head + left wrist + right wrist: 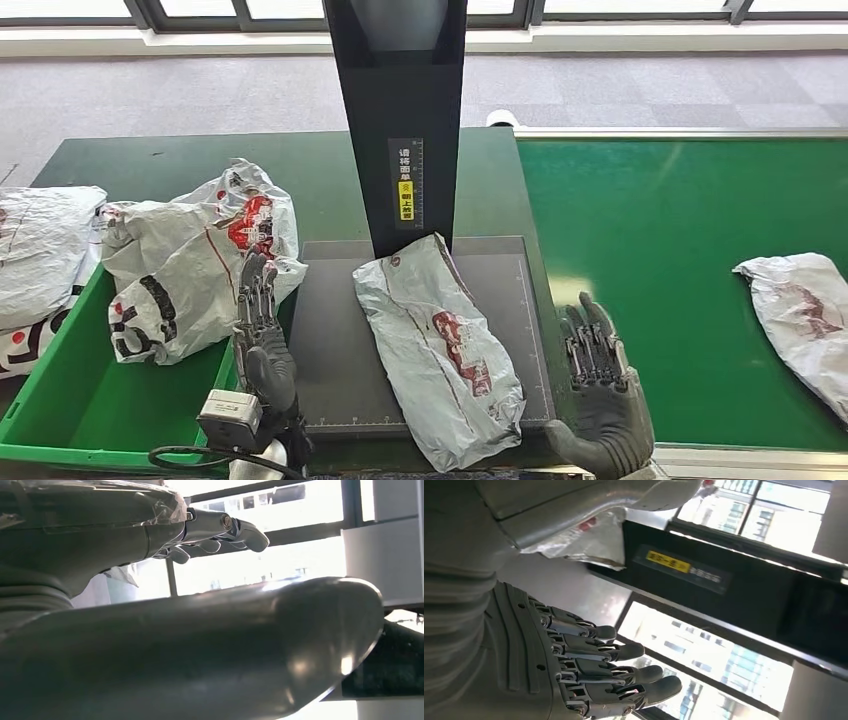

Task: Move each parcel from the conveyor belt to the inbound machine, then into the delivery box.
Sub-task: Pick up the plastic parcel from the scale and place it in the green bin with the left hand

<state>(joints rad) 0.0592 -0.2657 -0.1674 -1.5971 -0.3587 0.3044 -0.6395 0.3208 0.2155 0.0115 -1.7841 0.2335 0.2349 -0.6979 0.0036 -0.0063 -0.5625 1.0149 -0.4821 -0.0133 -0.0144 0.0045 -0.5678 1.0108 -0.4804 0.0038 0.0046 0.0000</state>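
1. While flat on the inbound machine's platform (330, 340), at 6 o'clock of the black scanner column (400, 120): grey parcel (440, 350), printed logo side up, presumably placed for reading.
2. At 3 o'clock of that parcel: right hand (598, 385), fingers (614, 652) extended and close together, gripping nothing, just off the platform edge over the conveyor belt (680, 260).
3. At 9 o'clock: left hand (262, 330), fingers straight, empty, near the platform's left edge; likely poised for the transfer.
4. Farther toward 9 o'clock: green delivery box (70, 410) with crumpled parcels (190, 270) piled at its rim.
5. At 3 o'clock on the belt: waiting parcel (805, 310).
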